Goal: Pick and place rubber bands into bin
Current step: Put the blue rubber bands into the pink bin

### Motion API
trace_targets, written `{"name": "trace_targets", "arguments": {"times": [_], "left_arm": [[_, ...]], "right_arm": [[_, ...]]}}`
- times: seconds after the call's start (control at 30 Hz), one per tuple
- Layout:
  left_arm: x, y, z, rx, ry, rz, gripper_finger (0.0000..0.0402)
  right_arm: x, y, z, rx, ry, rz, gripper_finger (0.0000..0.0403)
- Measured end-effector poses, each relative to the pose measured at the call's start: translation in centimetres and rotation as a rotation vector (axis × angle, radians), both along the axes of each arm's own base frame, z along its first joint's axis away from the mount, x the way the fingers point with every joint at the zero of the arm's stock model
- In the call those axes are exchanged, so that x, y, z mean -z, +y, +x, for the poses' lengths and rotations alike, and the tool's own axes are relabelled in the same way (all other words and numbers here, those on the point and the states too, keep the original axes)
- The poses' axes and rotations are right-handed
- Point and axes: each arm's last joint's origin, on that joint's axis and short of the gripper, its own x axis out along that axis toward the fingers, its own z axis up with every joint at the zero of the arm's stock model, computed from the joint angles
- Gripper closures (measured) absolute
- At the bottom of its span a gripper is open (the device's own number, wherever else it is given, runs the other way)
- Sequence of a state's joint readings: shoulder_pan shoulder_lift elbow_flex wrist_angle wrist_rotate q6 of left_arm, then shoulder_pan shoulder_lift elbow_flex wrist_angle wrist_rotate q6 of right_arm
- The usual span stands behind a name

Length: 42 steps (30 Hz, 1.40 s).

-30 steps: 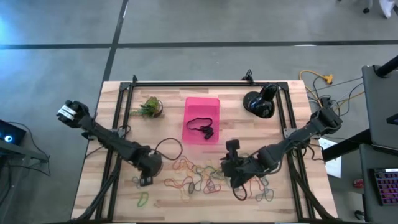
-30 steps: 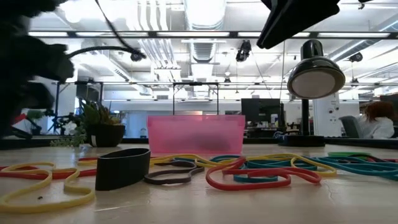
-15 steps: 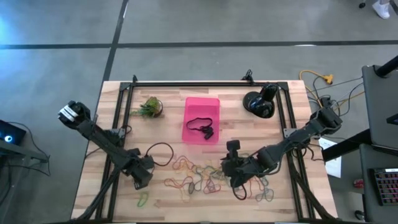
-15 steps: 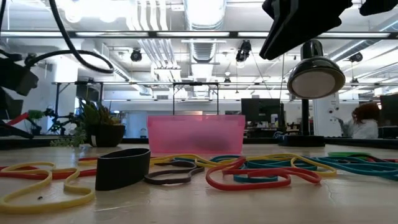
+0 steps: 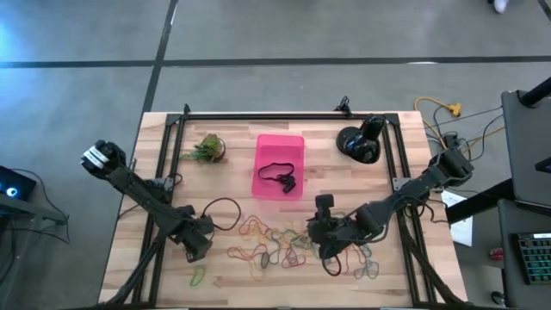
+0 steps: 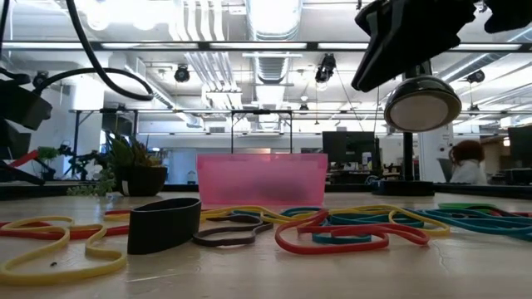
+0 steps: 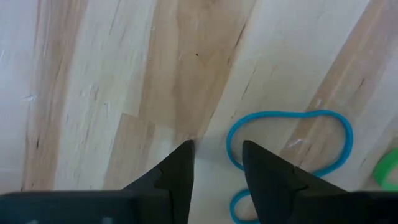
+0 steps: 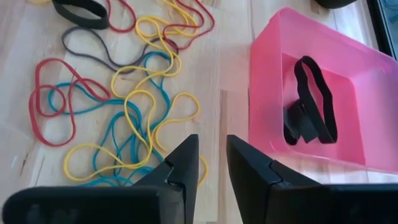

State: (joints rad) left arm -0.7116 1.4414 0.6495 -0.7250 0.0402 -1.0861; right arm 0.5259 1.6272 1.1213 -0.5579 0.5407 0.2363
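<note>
Rubber bands (image 5: 277, 245) tangled beside the pink bin (image 5: 280, 148): light, floppy, best pinched by one strand. Left gripper (image 7: 215, 163) spread over a blue band, right gripper (image 8: 211, 158) parted, both empty.

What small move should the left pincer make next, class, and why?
Probably close on the edge of the blue rubber band. The left pincer stands open and empty above the wood, with the band's edge just inside one fingertip, between them. The pink bin already holds black bands.

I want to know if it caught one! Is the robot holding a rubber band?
No. The left gripper and the right gripper both have open gaps between their fingers; nothing is held.
</note>
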Motion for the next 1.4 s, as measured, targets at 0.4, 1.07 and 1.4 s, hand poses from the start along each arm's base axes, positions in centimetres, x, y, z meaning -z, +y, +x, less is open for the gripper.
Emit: {"name": "trace_targets", "arguments": {"times": [0.4, 1.07, 1.4], "left_arm": [[0.0, -0.1, 0.1, 0.054, -0.015, -0.012, 0.0397], [-2.7, -0.9, 2.2, 0.313, -0.246, 0.174, 0.0401], [-5.7, -1.3, 4.0, 0.477, -0.451, 0.459, 0.0401]], "right_arm": [[0.3, 0.0, -0.1, 0.0, -0.001, 0.001, 0.0331], [0.3, 0.0, 0.0, -0.003, -0.003, 0.0, 0.0334], [0.3, 0.0, 0.0, -0.003, -0.003, 0.0, 0.0328]]}}
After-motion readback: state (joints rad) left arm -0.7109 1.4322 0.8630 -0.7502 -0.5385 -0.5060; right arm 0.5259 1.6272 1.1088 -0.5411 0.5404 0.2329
